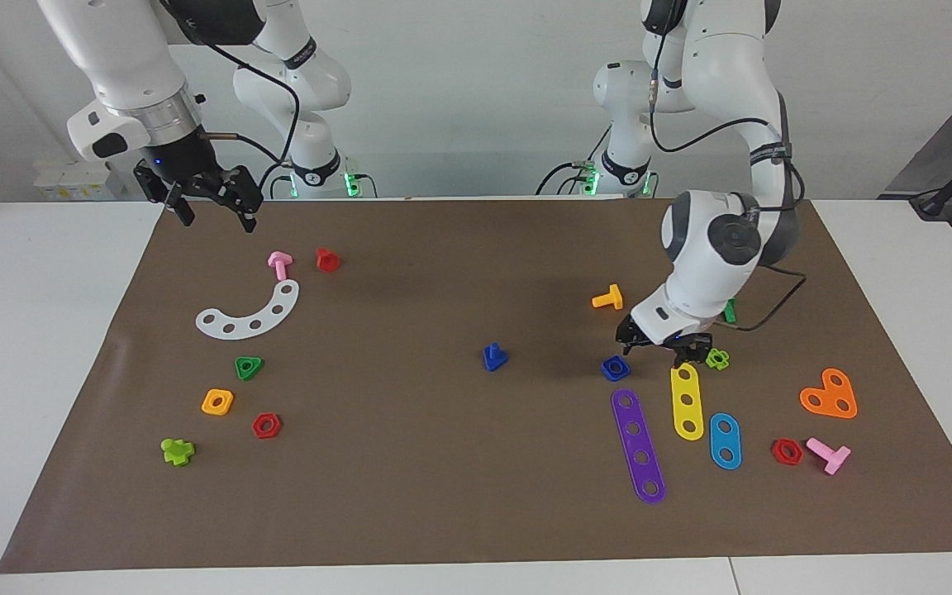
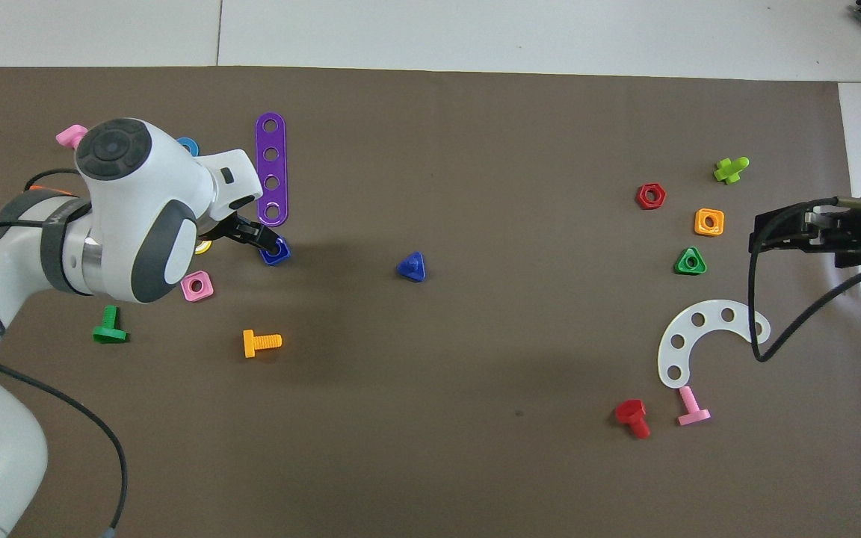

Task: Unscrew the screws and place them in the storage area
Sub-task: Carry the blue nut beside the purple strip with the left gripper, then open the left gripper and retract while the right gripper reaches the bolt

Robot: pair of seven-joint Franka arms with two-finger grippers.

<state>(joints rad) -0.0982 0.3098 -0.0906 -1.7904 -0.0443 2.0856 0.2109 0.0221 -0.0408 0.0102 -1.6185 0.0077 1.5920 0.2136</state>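
A robotics lab: 2 white arms (image 1: 716, 240) mounted at a white counter (image 1: 46, 330), brown mat (image 1: 410, 463), bare walls, trailing cables.

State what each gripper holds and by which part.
Nothing is held. The left gripper is open, the blue square nut lying free beside it; the right gripper waits open and empty.

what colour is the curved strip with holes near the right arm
White: the curved strip with holes lies on the brown mat beside a pink bolt. Overhead view shows it best.
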